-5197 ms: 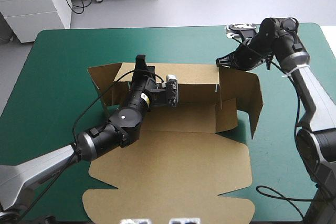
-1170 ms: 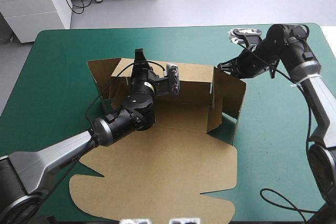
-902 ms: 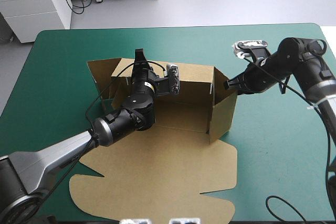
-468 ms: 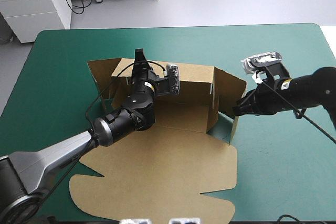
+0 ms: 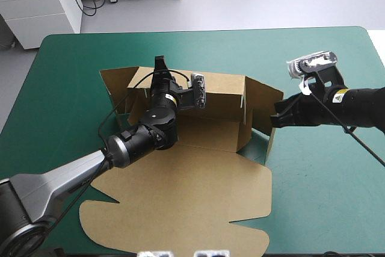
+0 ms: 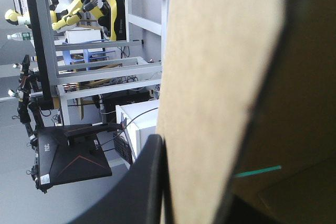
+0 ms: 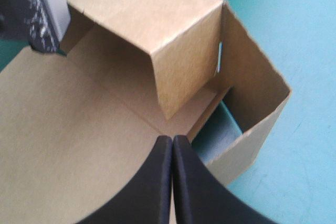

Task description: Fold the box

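Observation:
The brown box (image 5: 198, 203) lies mid-table with its lid flat toward the near edge. Its back wall (image 5: 222, 91) stands upright. My left gripper (image 5: 160, 65) is shut on the top edge of that wall, and the board (image 6: 210, 77) fills the left wrist view between the black fingers (image 6: 149, 177). The right side wall (image 5: 272, 97) leans outward, with an inner flap (image 7: 184, 72) folded in at the corner. My right gripper (image 5: 275, 118) is shut and holds nothing. Its tip (image 7: 172, 141) is at the near end of that side wall; I cannot tell if it touches.
The left side flap (image 5: 113, 85) stands partly raised beside the left arm. Teal-green cover (image 5: 319, 197) shows beyond the box on its right and far sides. The right arm reaches in across the table's right part.
The right gripper came from the far right corner round to the side wall's near end. The side wall swung inward, then fell partly back out. The box shifted slightly left. The left gripper turned and shifted slightly.

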Controlling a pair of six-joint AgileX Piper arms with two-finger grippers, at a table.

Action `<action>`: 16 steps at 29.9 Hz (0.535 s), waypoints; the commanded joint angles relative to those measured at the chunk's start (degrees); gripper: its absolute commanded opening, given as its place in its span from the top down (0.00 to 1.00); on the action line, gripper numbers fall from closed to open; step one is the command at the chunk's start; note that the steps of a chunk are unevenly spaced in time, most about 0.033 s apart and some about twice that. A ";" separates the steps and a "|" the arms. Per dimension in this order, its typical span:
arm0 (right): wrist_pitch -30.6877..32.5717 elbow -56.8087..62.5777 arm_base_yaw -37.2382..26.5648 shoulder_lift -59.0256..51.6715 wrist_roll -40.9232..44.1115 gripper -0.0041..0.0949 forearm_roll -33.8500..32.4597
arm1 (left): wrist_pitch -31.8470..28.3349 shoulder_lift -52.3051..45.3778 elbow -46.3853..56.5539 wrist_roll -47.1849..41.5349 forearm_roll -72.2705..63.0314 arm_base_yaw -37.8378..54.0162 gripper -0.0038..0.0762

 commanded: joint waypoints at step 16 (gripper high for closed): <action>-4.14 -20.84 -0.11 26.03 9.04 0.98 -6.40 | 1.17 -2.19 -1.43 0.32 -1.22 0.02 0.93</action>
